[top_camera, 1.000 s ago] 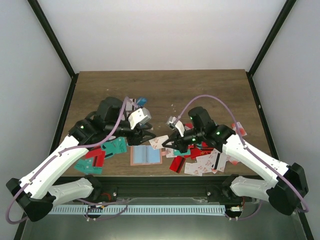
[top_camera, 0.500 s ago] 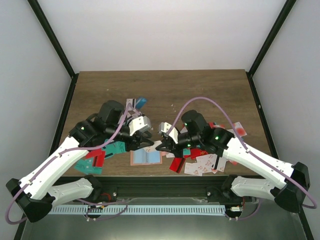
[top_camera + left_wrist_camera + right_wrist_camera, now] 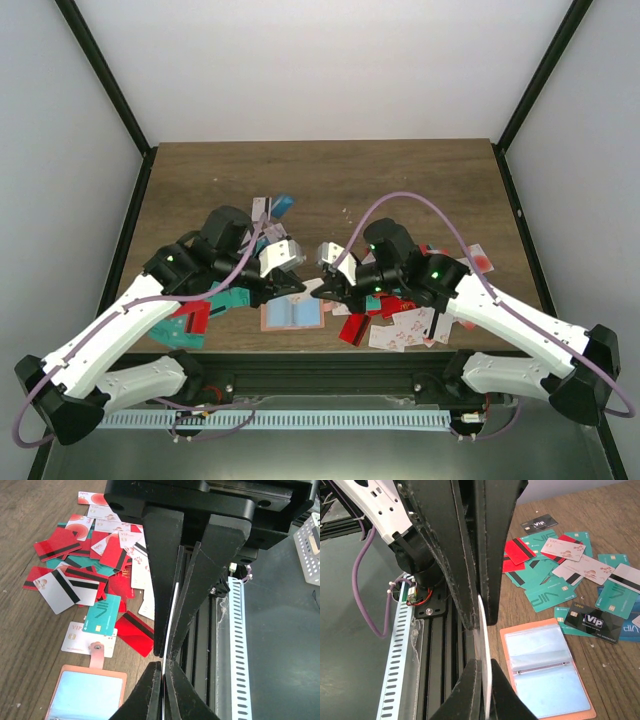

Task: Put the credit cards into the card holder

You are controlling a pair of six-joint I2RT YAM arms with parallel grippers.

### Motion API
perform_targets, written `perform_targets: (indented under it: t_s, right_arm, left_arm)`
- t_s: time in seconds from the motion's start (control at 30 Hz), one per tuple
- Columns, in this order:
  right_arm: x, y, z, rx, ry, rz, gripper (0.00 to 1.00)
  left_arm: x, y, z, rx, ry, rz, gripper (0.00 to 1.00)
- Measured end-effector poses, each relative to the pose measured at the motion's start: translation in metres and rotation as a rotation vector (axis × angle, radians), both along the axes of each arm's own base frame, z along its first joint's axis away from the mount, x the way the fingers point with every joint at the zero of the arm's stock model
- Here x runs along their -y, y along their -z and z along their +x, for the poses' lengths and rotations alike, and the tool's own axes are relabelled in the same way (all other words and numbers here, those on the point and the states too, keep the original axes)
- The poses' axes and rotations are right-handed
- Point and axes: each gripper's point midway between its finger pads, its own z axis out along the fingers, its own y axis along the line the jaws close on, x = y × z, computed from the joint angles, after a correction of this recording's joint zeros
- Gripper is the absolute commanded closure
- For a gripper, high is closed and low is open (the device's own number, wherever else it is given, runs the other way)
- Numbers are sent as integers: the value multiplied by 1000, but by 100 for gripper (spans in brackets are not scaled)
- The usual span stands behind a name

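The salmon-pink card holder (image 3: 292, 312) lies open on the table's near edge, its clear pockets up; it also shows in the left wrist view (image 3: 85, 700) and the right wrist view (image 3: 547, 670). My left gripper (image 3: 297, 288) and right gripper (image 3: 318, 290) meet tip to tip high above it. A thin white credit card (image 3: 176, 597) stands edge-on between both pairs of fingers, and it also shows in the right wrist view (image 3: 485, 650). Both my left gripper (image 3: 165, 650) and my right gripper (image 3: 481, 615) are shut on it.
Teal and red cards (image 3: 215, 300) lie left of the holder, with a black VIP card (image 3: 592, 621) among them. Red and white cards (image 3: 400, 322) lie piled on its right, also visible in the left wrist view (image 3: 95, 565). The black rail (image 3: 210, 630) runs along the near edge.
My right gripper has moved left with the pale card and my left gripper has come in to meet it. Both now pinch the card above the holder.
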Motion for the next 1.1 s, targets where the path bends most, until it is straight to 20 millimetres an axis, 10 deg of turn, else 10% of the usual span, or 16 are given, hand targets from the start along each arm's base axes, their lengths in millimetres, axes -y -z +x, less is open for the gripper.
perform_targets:
  t_s: [0.23,0.33,0.63,1.1]
  right_arm:
    - [2,0,12,-12,91,-11,20]
    - [9,-15,25,-28,200,52,2]
    - [62,-73,67,-194,541,425,4]
    - [44,-93,80,-556,382,625,39]
  left_arm:
    - [5,-5,9,-8,-54,-28,96]
    - [5,-9,21,-11,-139,-65,96]
    - [4,-38,54,-121,-399,-313,96]
    - [14,-100,86,-387,-501,-737,96]
